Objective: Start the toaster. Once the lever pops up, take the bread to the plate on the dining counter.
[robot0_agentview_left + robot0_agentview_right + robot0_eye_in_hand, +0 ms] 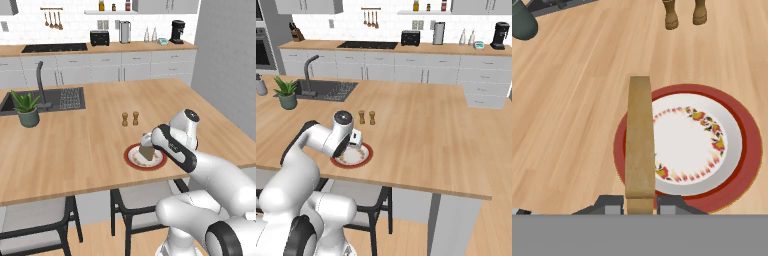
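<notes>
Inspector A: Light wood, plank-grained and matte, makes up the top of the large dining counter [90,145]. We record a dark inset sink [10,102] with a dark tap [41,82] at its far left, and a spiky green plant in a round grey-green pot [26,108] beside the sink. Two small brown wooden shakers [130,119] stand near the middle.

Inspector B: Agreed. Behind it we note the wall counter [406,49], also wood-topped over pale grey cabinet fronts, against white tile. On it sit a flat black hob [368,45], the glossy black boxy toaster [410,37], a tall steel canister appliance [438,33] just right of the toaster, and a black coffee machine [500,35] at the far end. Dark-framed chairs [35,222] with grey seats stand under the near edge of the dining counter.

Inspector A: And the task items?

Inspector B: We find the small round plate with a red rim, white centre and a ring of small floral marks [732,145] near the front edge of the dining counter. The square tan-brown bread slice with its darker crust [639,145] stands on edge over the left part of that plate. Whether it touches the plate, we cannot tell.

Inspector A: Gripper?

Inspector B: The two-finger gripper [639,204] is closed on the slice's near edge, one dark finger on each face.
</notes>
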Available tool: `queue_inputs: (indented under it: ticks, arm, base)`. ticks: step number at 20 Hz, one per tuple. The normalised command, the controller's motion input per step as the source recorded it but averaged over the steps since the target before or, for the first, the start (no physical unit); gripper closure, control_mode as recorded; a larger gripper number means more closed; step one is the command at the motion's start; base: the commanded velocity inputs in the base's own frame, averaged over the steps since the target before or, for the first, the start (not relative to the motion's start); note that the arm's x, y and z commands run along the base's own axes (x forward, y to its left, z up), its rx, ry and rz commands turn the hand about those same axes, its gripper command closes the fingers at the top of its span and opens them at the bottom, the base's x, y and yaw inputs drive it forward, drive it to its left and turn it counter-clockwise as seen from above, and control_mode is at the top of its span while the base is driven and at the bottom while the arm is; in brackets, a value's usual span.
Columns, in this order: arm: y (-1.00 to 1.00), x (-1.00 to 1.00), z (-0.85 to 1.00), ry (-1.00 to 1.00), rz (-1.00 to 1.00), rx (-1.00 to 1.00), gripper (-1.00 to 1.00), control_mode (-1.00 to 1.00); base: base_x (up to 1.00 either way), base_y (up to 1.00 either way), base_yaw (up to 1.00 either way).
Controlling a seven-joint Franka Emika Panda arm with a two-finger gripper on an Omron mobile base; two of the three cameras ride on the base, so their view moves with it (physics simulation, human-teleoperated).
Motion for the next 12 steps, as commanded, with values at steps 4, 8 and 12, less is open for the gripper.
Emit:
queue_inputs:
  ticks: [4,8,12]
  arm:
    - [-0.09,0.12,-0.11,0.07,0.00,0.06,1.00,-1.00]
    - [0.00,0.05,-0.19,0.04,0.00,0.04,1.00,-1.00]
    - [0.00,0.01,-0.13,0.00,0.00,0.03,1.00,-1.00]
  base:
    - [0.00,0.00,0.00]
    - [0.00,0.00,0.00]
    - [0.00,0.00,0.00]
